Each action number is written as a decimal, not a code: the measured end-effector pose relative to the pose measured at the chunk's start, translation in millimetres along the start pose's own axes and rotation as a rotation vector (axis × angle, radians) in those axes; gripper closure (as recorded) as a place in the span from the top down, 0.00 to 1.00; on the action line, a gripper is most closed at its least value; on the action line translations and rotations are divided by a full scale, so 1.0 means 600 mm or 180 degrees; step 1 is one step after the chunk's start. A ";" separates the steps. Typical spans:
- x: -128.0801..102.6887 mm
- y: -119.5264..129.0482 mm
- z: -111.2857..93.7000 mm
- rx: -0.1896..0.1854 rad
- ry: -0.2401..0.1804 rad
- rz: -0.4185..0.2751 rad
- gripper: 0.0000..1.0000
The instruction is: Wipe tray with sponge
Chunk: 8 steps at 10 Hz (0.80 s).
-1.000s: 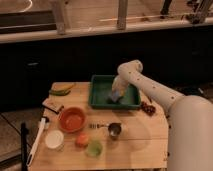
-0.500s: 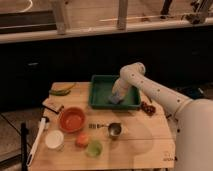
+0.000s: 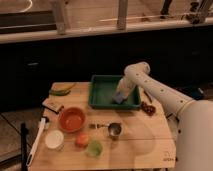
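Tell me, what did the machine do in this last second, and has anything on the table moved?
The elbow of the arm swung rightward in the picture, and the gripper, down at the sponge in the right part of the tray, slid slightly to the right. Nothing was visibly grabbed or released. The tray, orange bowl and green cup stayed put.

Orange bowl [image 3: 72, 120], green cup [image 3: 94, 148], metal cup [image 3: 114, 130]

The tray [image 3: 102, 90] sits at the table's [image 3: 140, 142] back edge. A bowl [image 3: 72, 120] sits near the left edge. The gripper [image 3: 121, 93] is inside the tray.
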 end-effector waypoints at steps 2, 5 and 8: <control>-0.003 -0.013 0.006 0.0016 -0.0033 -0.0061 0.00; -0.032 -0.034 0.013 0.0042 -0.0132 -0.0216 0.00; -0.049 -0.036 0.007 0.0065 -0.0204 -0.0341 0.00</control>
